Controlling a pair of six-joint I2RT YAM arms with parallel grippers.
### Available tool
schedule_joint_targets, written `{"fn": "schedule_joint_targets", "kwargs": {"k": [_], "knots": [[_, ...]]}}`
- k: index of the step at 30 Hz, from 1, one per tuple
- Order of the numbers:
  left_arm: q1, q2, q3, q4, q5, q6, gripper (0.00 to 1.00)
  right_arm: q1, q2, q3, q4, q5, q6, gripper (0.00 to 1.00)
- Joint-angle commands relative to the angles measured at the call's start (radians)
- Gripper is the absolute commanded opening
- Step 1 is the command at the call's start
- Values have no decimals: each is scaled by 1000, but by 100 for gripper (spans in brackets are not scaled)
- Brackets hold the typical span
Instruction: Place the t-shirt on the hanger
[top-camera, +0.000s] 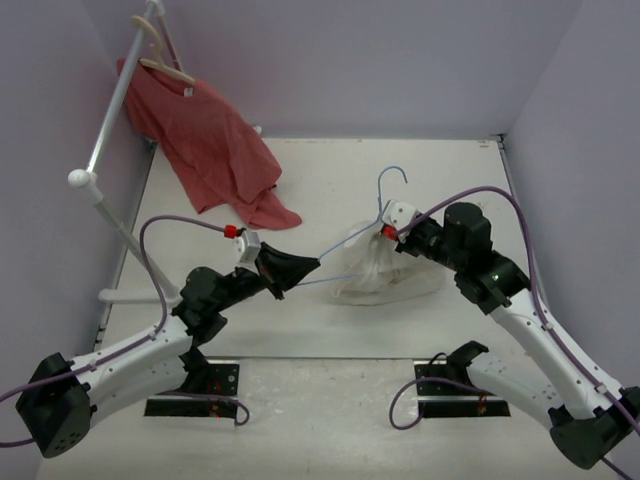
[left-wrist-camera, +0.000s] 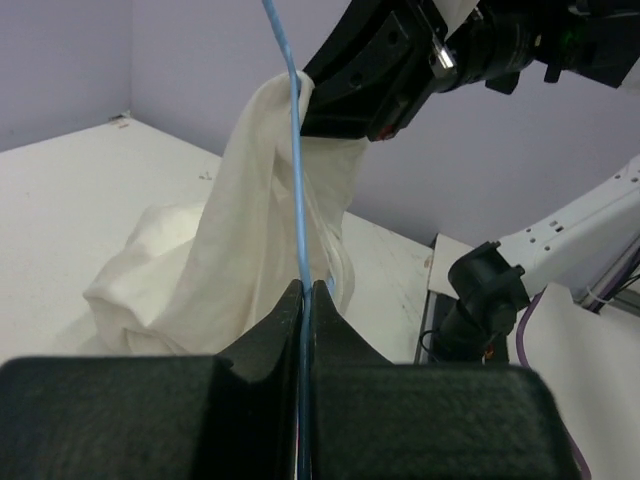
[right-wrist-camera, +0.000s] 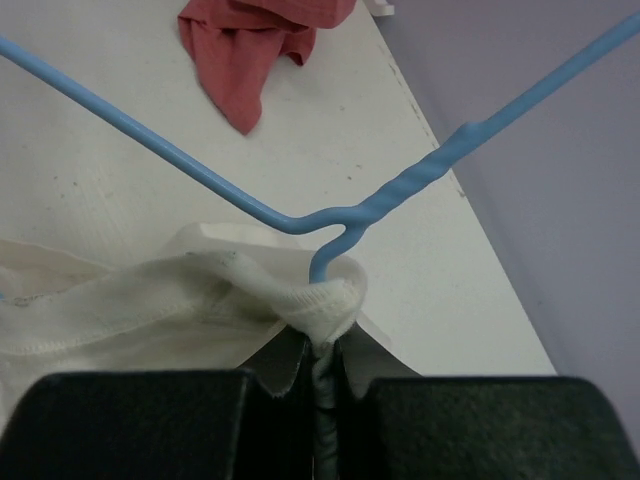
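Note:
The light-blue wire hanger (top-camera: 392, 180) is held above the table, hook toward the back. My left gripper (top-camera: 300, 268) is shut on its left corner; in the left wrist view the wire (left-wrist-camera: 297, 150) runs straight up from the closed gripper (left-wrist-camera: 307, 290). The cream t-shirt (top-camera: 385, 275) hangs bunched from the hanger's right side down onto the table, and it also shows in the left wrist view (left-wrist-camera: 240, 260). My right gripper (top-camera: 390, 232) is shut on the t-shirt's collar (right-wrist-camera: 320, 305) just below the hanger's twisted neck (right-wrist-camera: 420, 180), where one wire end dips into the cloth. The right gripper (right-wrist-camera: 322, 345) pinches that collar fold.
A red t-shirt (top-camera: 215, 140) hangs from a wooden hanger (top-camera: 165, 60) on a white rack (top-camera: 105, 140) at the back left, its hem on the table (top-camera: 330, 170); it also shows in the right wrist view (right-wrist-camera: 255, 40). Lavender walls close the back and sides.

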Motion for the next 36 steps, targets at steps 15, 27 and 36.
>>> {"fn": "schedule_joint_targets", "kwargs": {"k": [15, 27, 36], "knots": [[-11, -218, 179, -729, -809, -370, 94, 12, -137, -102, 344, 354, 5, 0], [-82, 88, 75, -194, -284, -419, 85, 14, -135, -48, 313, 353, 40, 0], [-202, 299, 169, -134, -335, -434, 90, 13, -132, -26, 271, 347, 34, 0]]}}
